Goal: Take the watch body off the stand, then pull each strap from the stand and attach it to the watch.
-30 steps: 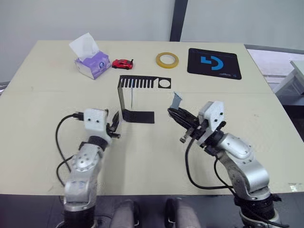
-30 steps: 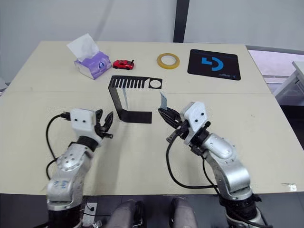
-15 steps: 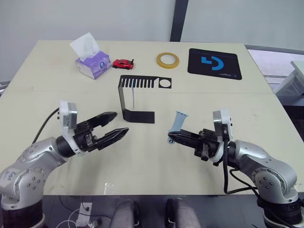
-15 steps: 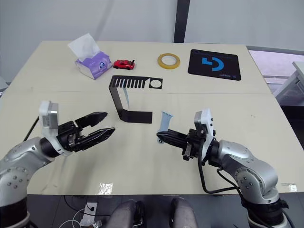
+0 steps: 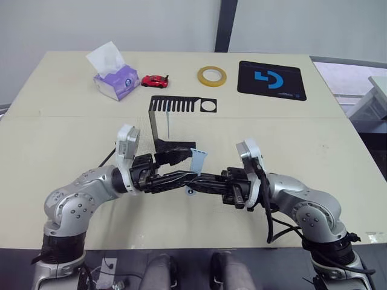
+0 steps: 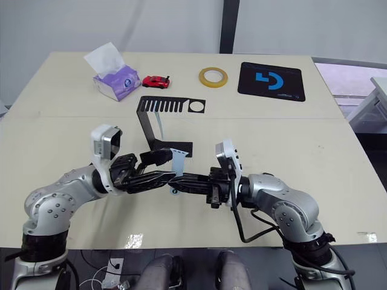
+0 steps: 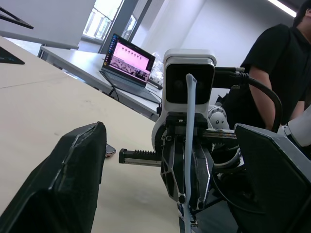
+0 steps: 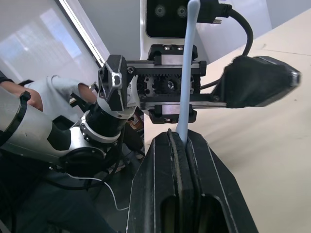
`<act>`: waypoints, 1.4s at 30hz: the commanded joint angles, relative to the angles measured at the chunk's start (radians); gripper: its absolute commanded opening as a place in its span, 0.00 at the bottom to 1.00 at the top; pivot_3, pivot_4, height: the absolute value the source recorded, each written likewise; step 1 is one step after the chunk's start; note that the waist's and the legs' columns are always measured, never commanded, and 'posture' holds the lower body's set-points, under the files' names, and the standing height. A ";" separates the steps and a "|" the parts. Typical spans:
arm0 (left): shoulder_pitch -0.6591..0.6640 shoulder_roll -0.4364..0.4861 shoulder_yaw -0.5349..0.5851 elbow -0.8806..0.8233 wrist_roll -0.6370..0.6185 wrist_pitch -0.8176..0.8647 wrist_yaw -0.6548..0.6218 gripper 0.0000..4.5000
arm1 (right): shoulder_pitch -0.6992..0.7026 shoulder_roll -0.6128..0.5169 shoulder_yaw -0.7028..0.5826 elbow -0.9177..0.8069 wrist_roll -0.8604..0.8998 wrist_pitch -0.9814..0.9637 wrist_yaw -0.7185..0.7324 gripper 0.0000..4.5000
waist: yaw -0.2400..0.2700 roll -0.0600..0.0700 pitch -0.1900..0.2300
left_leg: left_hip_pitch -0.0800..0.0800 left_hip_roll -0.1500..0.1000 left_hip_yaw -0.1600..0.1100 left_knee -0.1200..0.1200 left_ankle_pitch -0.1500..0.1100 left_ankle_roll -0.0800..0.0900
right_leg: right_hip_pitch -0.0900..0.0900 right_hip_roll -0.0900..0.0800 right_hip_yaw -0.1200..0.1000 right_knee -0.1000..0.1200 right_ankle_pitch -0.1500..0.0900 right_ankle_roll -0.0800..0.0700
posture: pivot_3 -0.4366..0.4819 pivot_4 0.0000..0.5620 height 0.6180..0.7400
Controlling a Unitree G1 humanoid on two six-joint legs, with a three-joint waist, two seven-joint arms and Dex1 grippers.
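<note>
My right gripper (image 5: 192, 181) is shut on the lower end of a pale blue strap (image 5: 196, 160), which stands upright from its tips (image 8: 187, 73). My left gripper (image 5: 186, 166) faces it from the left with its jaws open, one finger (image 7: 73, 184) on each side of the strap (image 7: 188, 145) without touching it. Just behind both grippers stands the black stand (image 5: 158, 124), with its slotted top plate (image 5: 181, 104) and flat base. A second pale strap (image 5: 168, 124) hangs below the slots. The watch body is out of view.
Along the far side of the table stand a purple tissue box (image 5: 112, 78), a red toy car (image 5: 155, 80), a yellow tape roll (image 5: 212, 75) and a black mat with a blue logo (image 5: 271, 80). A person in black (image 7: 277, 63) stands beyond the table, near a laptop (image 7: 129, 63).
Both arms have swung inward to the middle of the table. The strap in my right gripper now sits between my left gripper's open fingers, in front of the stand.
</note>
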 commanded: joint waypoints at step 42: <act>-0.009 -0.095 -0.012 0.008 -0.092 0.005 0.048 0.01 | -0.001 0.031 0.012 -0.020 0.006 -0.006 0.005 0.00 | 0.001 0.000 0.000 | 0.000 0.000 0.000 0.000 0.000 0.000 | 0.000 0.000 0.000 0.000 0.000 0.000 | 0.48 0.27 1.00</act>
